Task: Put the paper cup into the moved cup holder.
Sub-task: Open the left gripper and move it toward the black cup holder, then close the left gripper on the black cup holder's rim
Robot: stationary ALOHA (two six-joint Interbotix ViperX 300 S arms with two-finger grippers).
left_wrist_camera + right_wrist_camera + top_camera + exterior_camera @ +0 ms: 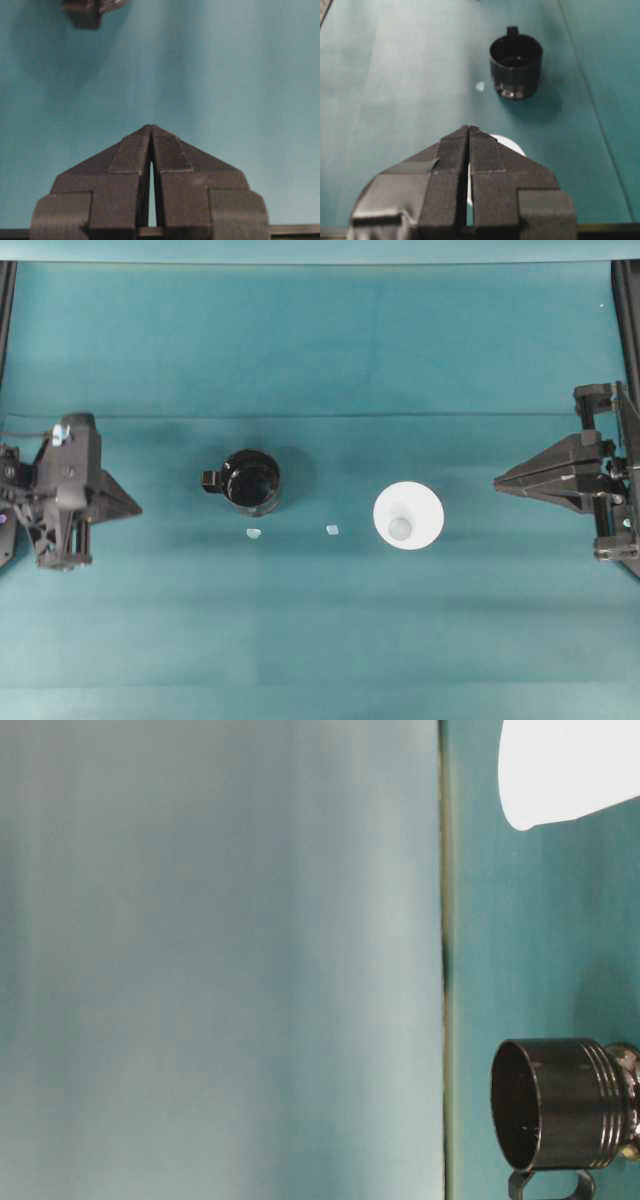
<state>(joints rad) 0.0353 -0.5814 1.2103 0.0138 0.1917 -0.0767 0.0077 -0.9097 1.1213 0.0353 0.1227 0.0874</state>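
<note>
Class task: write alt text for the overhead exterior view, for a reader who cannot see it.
A black cup holder and a white paper cup stand apart on a teal table, holder left, cup right. Two pale scraps lie between them. The left gripper and right gripper wait shut at the edges.

A teal cloth-covered table [320, 640] carries a glossy black cylindrical cup holder [250, 481], a white paper cup [408, 517] and two tiny pale scraps [253, 533], possibly paper.

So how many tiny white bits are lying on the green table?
2. One scrap lies just below the black cup holder; the other scrap sits between the holder and the paper cup. More could be hidden outside the views.
</note>
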